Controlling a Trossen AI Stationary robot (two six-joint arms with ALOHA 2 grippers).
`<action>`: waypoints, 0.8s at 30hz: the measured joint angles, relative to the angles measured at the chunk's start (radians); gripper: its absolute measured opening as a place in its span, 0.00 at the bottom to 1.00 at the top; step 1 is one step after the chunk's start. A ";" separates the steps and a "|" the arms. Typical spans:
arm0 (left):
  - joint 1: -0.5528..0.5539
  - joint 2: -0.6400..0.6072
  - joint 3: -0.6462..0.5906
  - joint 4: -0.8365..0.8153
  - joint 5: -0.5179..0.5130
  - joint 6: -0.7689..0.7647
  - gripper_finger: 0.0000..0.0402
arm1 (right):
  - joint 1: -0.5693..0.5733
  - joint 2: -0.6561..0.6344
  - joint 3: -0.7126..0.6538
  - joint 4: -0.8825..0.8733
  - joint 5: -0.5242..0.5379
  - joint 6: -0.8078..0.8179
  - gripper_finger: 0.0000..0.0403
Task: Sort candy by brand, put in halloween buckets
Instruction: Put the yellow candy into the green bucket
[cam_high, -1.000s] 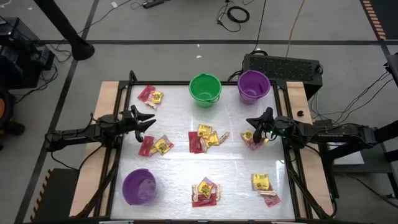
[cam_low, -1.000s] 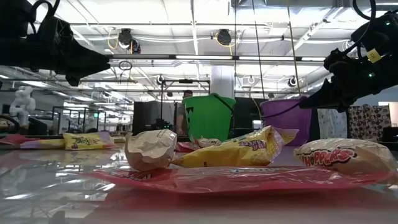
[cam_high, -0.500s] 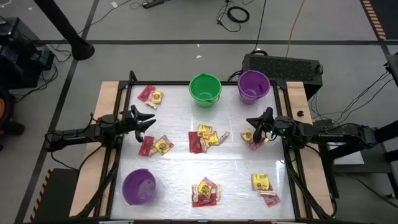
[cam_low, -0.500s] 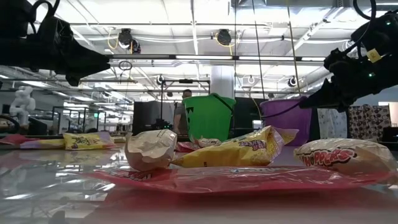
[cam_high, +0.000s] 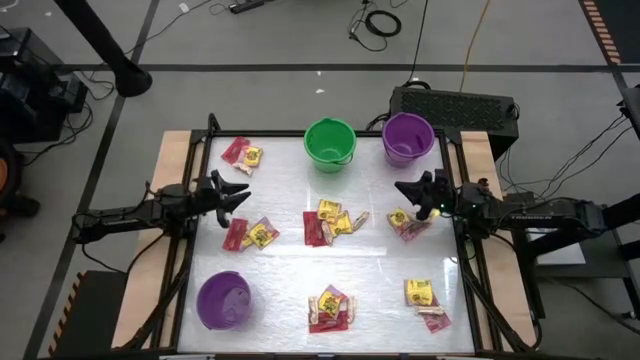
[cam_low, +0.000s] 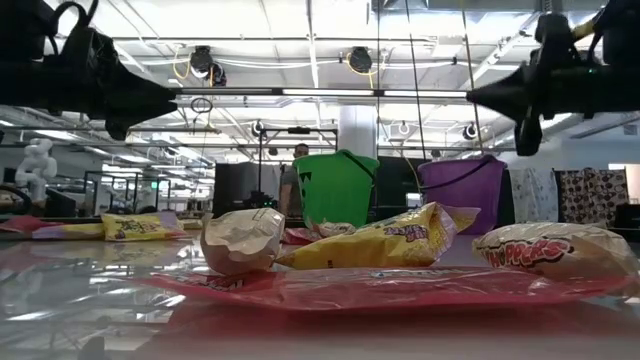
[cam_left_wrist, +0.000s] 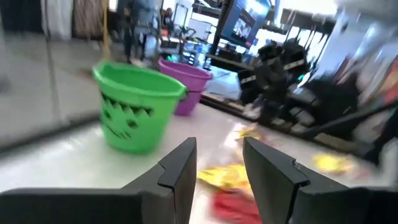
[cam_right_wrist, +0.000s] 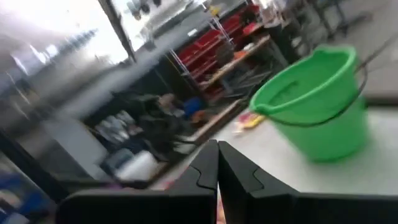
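Candy lies in small clusters across the tabletop (cam_high: 380, 255), and we see none of it between either pair of fingers. Our right gripper (cam_high: 405, 189) hangs above the right side, just beside a yellow and pink cluster (cam_high: 405, 222) that sits on the tabletop a little nearer the front edge than the fingertips. In the right wrist view its fingers (cam_right_wrist: 205, 171) press together with no gap and nothing shows between them, though that view is blurred, so a very thin piece could escape us. Our left gripper (cam_high: 240, 192) waits over the left side with its fingers (cam_left_wrist: 180, 165) spread apart and empty; a red and yellow pair (cam_high: 248, 234) lies near it, toward the front, and another pair (cam_high: 241, 153) lies toward the back left corner. More candy sits at the middle (cam_high: 330, 222), at the front middle (cam_high: 330, 307) and at the front right (cam_high: 424, 300). At the back stand the green bucket (cam_high: 330, 143) and a purple bucket (cam_high: 407, 137), with the second purple bucket (cam_high: 223, 300) at the front left.
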 joint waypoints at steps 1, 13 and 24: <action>0.000 0.000 0.000 -0.001 0.009 -0.071 0.35 | 0.001 0.007 0.007 0.000 -0.005 0.061 0.00; 0.000 0.000 0.000 0.001 0.006 -0.400 0.35 | 0.081 0.253 0.170 -0.001 -0.029 -0.078 0.00; 0.000 0.008 0.028 0.130 0.008 -0.667 0.35 | 0.118 0.578 0.364 0.002 -0.259 -0.425 0.00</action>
